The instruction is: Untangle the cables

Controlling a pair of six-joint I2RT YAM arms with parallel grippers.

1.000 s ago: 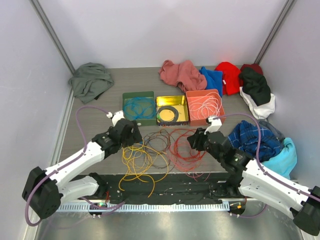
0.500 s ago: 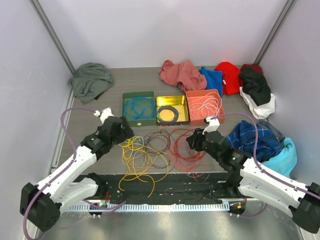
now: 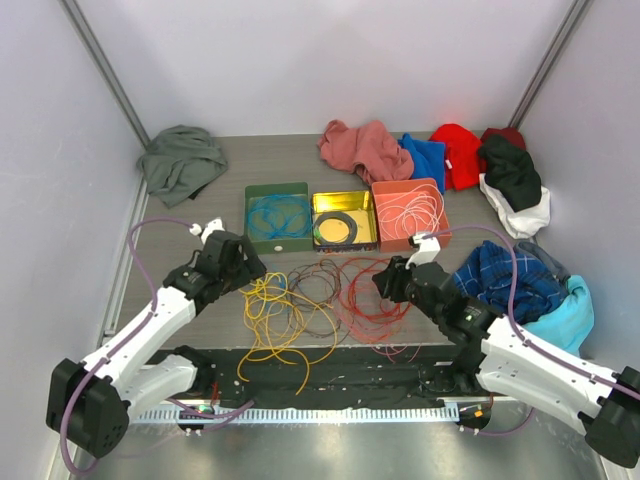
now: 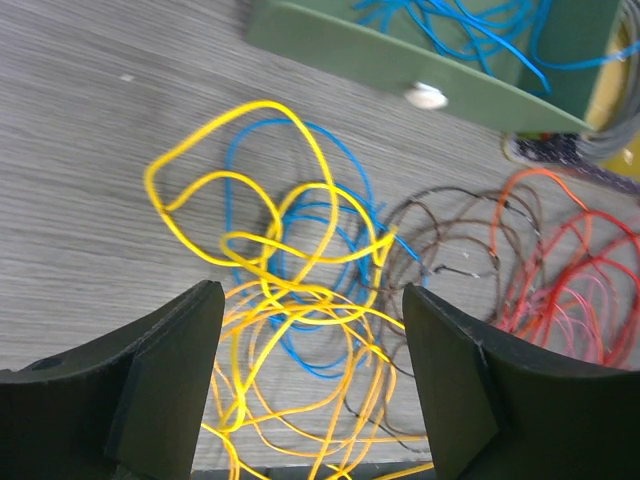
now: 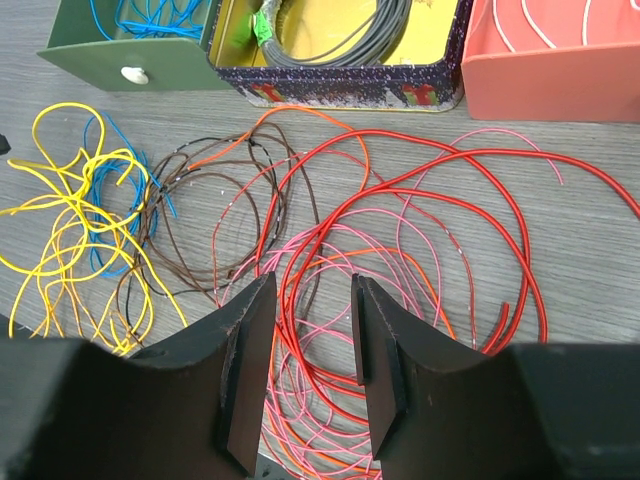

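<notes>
Jaws of the left gripper (image 3: 244, 268) stand wide and empty in the top view, at the left edge of the cables (image 3: 315, 300). These lie tangled on the table (image 3: 190, 215), just near of a green tray (image 3: 276, 187), a yellow tin (image 3: 343, 194) and an orange tray (image 3: 405, 184). The right gripper (image 3: 386, 283) hovers part open over the red loops. Clothes (image 3: 355, 148) are heaped along the far and right sides. Since a second ago the left arm has drawn back leftward.

From the left wrist, its fingers (image 4: 165, 370) spread above yellow and blue loops, gripping nothing.

From the right wrist, the right gripper (image 5: 312, 285) is half-open, holding nothing, with red and pink loops below.
</notes>
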